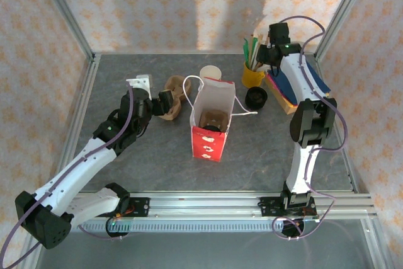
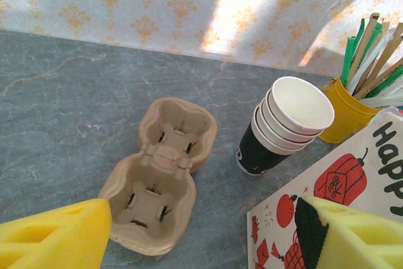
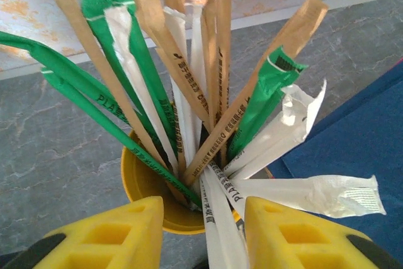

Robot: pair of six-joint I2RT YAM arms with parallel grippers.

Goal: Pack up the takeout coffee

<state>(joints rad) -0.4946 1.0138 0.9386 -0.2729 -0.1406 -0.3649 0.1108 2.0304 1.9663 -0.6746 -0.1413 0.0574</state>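
Observation:
The takeout coffee [image 2: 282,131] is a nested stack of paper cups, pale above and black below, standing upright behind the red-and-white paper bag [image 1: 210,137]; from above the coffee cup's pale rim [image 1: 210,72] shows. My left gripper [image 2: 201,231] hovers open over the table just left of a brown pulp cup carrier [image 2: 157,174], holding nothing. My right gripper [image 3: 204,231] hangs over the yellow mug [image 3: 145,187] of wrapped sticks, its fingers apart with white wrapped sticks [image 3: 220,218] between them.
The bag stands open mid-table with something brown and dark inside [image 1: 211,121]. Low black lids [image 1: 256,97] lie right of it. The yellow mug [image 1: 254,75] stands at the back right beside a blue-topped board [image 1: 296,89]. Patterned walls close in the back and sides.

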